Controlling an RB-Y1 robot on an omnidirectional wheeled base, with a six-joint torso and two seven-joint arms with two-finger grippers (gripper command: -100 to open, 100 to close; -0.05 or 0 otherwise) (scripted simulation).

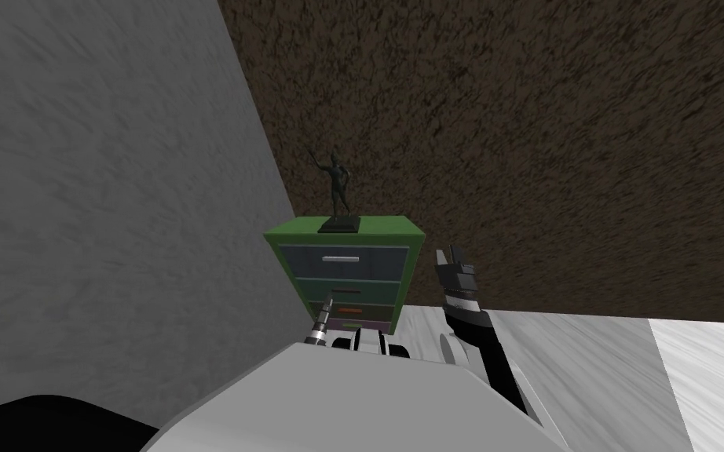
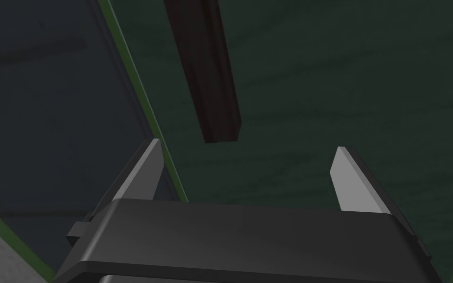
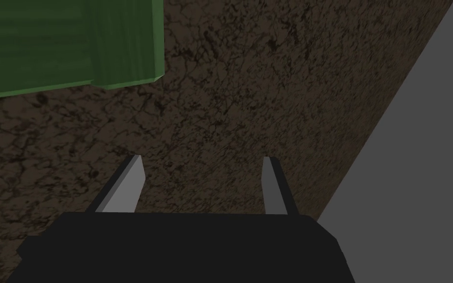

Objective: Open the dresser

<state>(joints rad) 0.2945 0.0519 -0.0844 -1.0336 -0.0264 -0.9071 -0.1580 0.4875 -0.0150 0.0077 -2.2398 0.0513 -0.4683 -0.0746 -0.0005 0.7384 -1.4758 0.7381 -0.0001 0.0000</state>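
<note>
A small green dresser (image 1: 400,227) stands in the corner with several drawers. Its top drawer (image 1: 350,263) is grey-blue with a pale bar handle; the dark green drawer (image 1: 368,293) lies under it. My left gripper (image 1: 329,303) reaches toward that second drawer. In the left wrist view the left gripper (image 2: 247,146) is open, close to the dark green drawer front (image 2: 343,73), and the end of its dark brown handle (image 2: 206,73) lies just ahead of the gap, nearer one finger. My right gripper (image 1: 448,255) is raised beside the dresser's right side, open and holding nothing (image 3: 202,157).
A dark figurine (image 1: 338,192) on a square base stands on the dresser top. A grey wall (image 1: 101,220) closes in on the left and a brown textured wall (image 1: 549,157) runs behind. Pale floor (image 1: 588,369) lies to the right.
</note>
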